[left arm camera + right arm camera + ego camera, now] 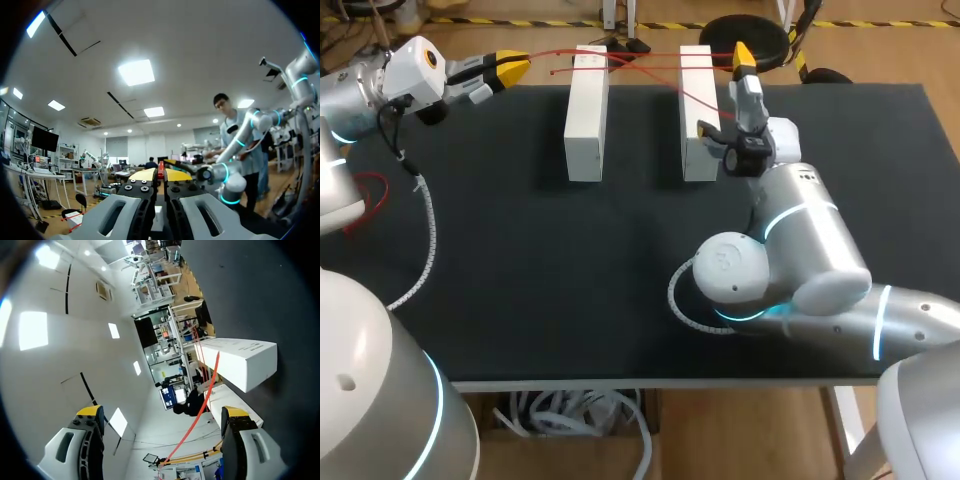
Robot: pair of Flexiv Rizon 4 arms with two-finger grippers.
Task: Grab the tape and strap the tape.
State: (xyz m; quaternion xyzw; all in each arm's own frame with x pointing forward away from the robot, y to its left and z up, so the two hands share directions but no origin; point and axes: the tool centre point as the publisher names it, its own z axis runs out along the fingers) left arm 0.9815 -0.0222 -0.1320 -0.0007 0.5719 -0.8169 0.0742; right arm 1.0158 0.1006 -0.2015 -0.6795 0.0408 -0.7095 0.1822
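Straddling red tape [202, 409] with right jaws wide apart, pinching its end tight in left jaws. Close right squarely, draw taut across white blocks [586, 120].

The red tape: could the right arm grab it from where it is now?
Probably yes. The right end effector is open, and the red tape runs through the gap between its fingers, beside the white block, nothing blocking it.
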